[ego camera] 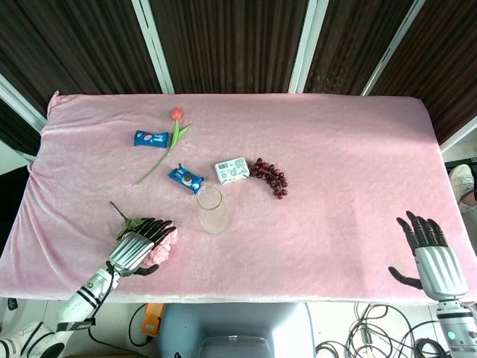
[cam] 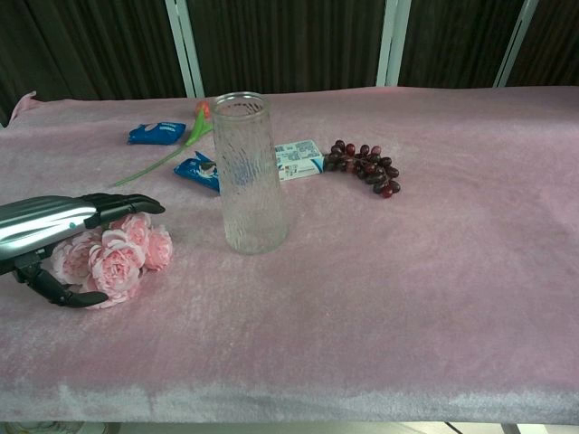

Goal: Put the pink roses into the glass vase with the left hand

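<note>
Left hand (cam: 54, 237): laid over the pink roses (cam: 118, 256), fingers above, thumb curled beneath; grip uncertain.
Pink roses: on the table (ego camera: 343, 186), at nine o'clock from the glass vase (cam: 249, 172).
Glass vase: upright.
Right hand (ego camera: 432, 257): spread wide, holding nothing.

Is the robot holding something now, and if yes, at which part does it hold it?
Cannot tell for sure: the left hand lies over the pink roses at the blooms, but no closed grip shows. The right hand holds nothing.
</note>
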Robot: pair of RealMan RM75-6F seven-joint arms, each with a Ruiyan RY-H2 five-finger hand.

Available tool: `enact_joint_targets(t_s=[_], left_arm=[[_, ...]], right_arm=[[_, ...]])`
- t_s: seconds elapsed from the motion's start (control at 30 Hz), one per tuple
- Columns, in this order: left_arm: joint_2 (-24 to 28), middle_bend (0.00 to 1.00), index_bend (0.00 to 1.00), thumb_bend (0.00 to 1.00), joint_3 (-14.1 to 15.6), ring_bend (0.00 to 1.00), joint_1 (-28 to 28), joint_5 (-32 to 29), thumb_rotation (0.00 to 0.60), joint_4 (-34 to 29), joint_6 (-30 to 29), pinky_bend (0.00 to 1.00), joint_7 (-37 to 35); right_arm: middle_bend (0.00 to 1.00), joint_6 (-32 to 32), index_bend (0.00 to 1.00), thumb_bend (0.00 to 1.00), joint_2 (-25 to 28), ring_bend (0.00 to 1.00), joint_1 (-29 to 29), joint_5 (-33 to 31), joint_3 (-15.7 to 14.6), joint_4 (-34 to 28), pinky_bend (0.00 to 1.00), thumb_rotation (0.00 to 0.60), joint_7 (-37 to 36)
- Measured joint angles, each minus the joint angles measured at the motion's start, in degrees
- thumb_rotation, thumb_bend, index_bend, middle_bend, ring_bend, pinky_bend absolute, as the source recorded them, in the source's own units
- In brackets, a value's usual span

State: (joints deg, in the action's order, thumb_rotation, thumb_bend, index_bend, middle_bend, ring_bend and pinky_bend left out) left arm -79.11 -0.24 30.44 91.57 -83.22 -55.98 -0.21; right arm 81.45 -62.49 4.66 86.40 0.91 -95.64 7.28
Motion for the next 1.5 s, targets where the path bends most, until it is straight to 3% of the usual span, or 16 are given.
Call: enact_joint_targets(t_s=[0.4, 0.57, 0.67, 0.8, 0.93, 1.07, 1.23, 1.37, 1.5], left_arm=[[-2.55, 0.0, 0.0, 0.26, 0.05, 0.0, 1.35, -1.85, 0.6, 5.17, 0.9, 0.01, -0.59], [-4.29, 0.17, 0.02, 0.27, 0.24, 0.1, 2.2, -2.16, 0.6, 8.41, 1.62, 0.02, -2.69], [-5.43, 0.26, 0.2, 0.27, 0.47, 0.16, 2.85, -2.67, 0.6, 10.5, 3.11, 0.05, -4.36], [-6.95, 0.57, 0.55, 0.32, 0.67, 0.37, 3.23, -2.27, 0.6, 12.76, 2.56, 0.1, -7.1], [-8.59, 0.76, 0.72, 0.37, 0.54, 0.53, 3.14, -1.01, 0.6, 14.82, -0.94, 0.18, -9.77], [-9.74, 0.84, 0.8, 0.41, -0.05, 0.6, 2.7, 0.46, 0.6, 16.63, -6.54, 0.24, -13.45], [-9.21, 0.88, 0.83, 0.42, -1.78, 0.63, 1.74, 1.54, 0.6, 15.88, -14.26, 0.27, -16.99], [-6.2, 0.89, 0.83, 0.42, -3.97, 0.64, 0.87, 0.85, 0.6, 9.64, -18.38, 0.39, -20.4], [-1.88, 0.95, 0.82, 0.45, -7.22, 0.69, 0.09, -2.2, 0.6, -1.38, -19.64, 0.6, -24.54]], right_arm=[[0.0, -1.03, 0.0, 0.3, 0.18, 0.0, 0.46, 0.42, -0.28, -0.27, 0.0, 0.6, -0.25], [0.0, -0.84, 0.0, 0.3, 0.34, 0.0, 0.41, 0.47, -0.32, -0.39, 0.0, 0.6, -0.35], [0.0, -0.56, 0.0, 0.3, 0.52, 0.0, 0.2, 0.44, -0.35, -0.36, 0.0, 0.6, -0.66], [0.0, -0.25, 0.0, 0.3, 0.76, 0.0, -0.03, 0.36, -0.33, -0.26, 0.0, 0.6, -1.16], [0.0, -0.06, 0.0, 0.3, 1.01, 0.0, -0.22, 0.39, -0.39, -0.21, 0.0, 0.6, -1.61], [0.0, 0.24, 0.0, 0.3, 1.36, 0.0, -0.48, 0.39, -0.43, -0.2, 0.0, 0.6, -2.16], [0.0, 0.16, 0.0, 0.3, 1.55, 0.0, -0.61, 0.55, -0.66, -0.24, 0.0, 0.6, -2.29], [0.0, 0.25, 0.0, 0.3, 1.66, 0.0, -0.72, 0.87, -0.84, -0.33, 0.0, 0.6, -2.49], [0.0, -0.31, 0.0, 0.3, 1.75, 0.0, -0.56, 0.96, -0.98, -0.3, 0.0, 0.6, -2.64]])
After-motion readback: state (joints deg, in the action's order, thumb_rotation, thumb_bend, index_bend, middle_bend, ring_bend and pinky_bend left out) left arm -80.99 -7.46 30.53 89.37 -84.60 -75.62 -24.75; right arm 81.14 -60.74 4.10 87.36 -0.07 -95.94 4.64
